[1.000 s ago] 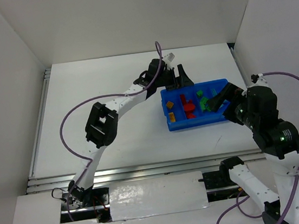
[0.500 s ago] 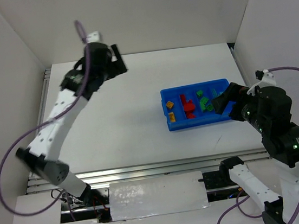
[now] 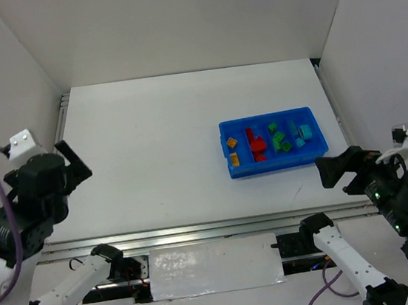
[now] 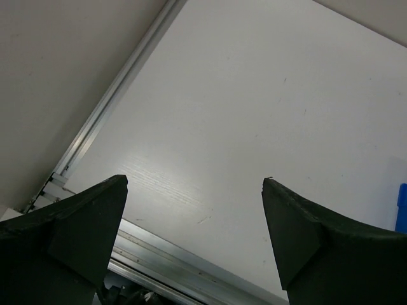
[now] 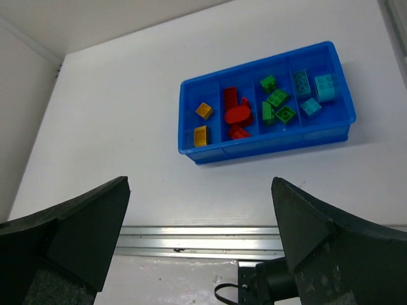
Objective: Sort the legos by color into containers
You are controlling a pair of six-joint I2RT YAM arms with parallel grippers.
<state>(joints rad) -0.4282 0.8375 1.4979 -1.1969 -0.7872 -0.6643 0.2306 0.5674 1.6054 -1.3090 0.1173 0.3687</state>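
Observation:
The blue tray point(image 3: 272, 165) point(image 5: 267, 152) sits at the right of the table with side-by-side compartments. From left to right they hold yellow legos point(image 3: 231, 143) point(image 5: 203, 110), red legos point(image 3: 256, 144) point(image 5: 237, 115), green legos point(image 3: 278, 139) point(image 5: 278, 98) and teal legos point(image 3: 304, 133) point(image 5: 324, 86). My left gripper point(image 3: 74, 159) point(image 4: 194, 184) is open and empty, high at the near left, far from the tray. My right gripper point(image 3: 334, 169) point(image 5: 200, 184) is open and empty, raised near the table's front edge, below the tray.
White walls stand at the back and both sides. A metal rail point(image 3: 199, 231) point(image 5: 210, 238) runs along the table's front edge, and another rail point(image 4: 114, 95) along the left edge. A white panel point(image 3: 214, 266) lies between the arm bases.
My left arm has swung from over the tray to the far left and pulled back near its base. My right arm has drawn back from the tray toward the front edge. Both are empty.

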